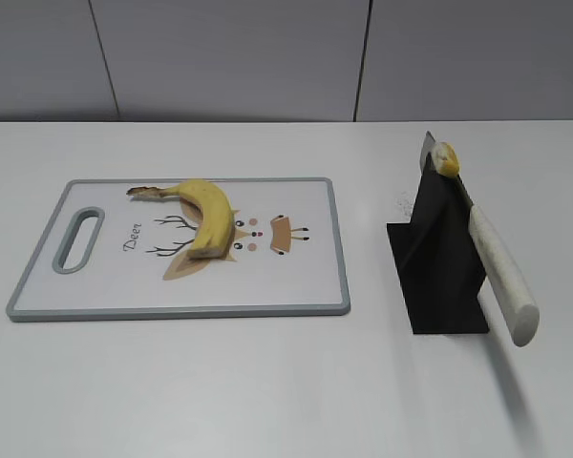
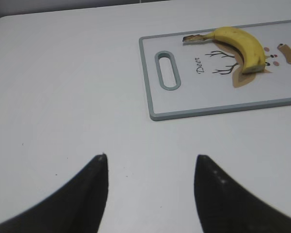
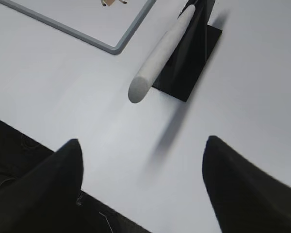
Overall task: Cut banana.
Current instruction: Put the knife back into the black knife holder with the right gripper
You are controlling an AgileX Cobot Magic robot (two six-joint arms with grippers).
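On the white table [image 1: 267, 382], left of centre: a white rectangular plastic cutting board with a grey rim [image 1: 38, 305], handle slot at its left end, a deer drawing and the word "Deer" printed on it. A yellow curved banana [image 1: 208, 218] lies on the board's upper middle, dark stem pointing left toward the slot end, its lower end cut flat over the drawing. A small tan piece [image 1: 281, 235] sits just right of the banana, apart from it; cannot tell whether it is fruit or print.

Right side of the table: a black angular knife stand [image 1: 439, 258] on a flat black base. A knife with a long off-white rounded handle [image 1: 501, 272] rests slanted in it, handle jutting toward the camera and off the stand's edge. A yellow banana bit [image 1: 447, 158] clings near the blade at the stand's top.

Left pincer [image 2: 150, 162]: spread, empty, above bare table, well apart from the board. Right pincer [image 3: 143, 145]: spread, empty, near the knife handle's end, not touching.
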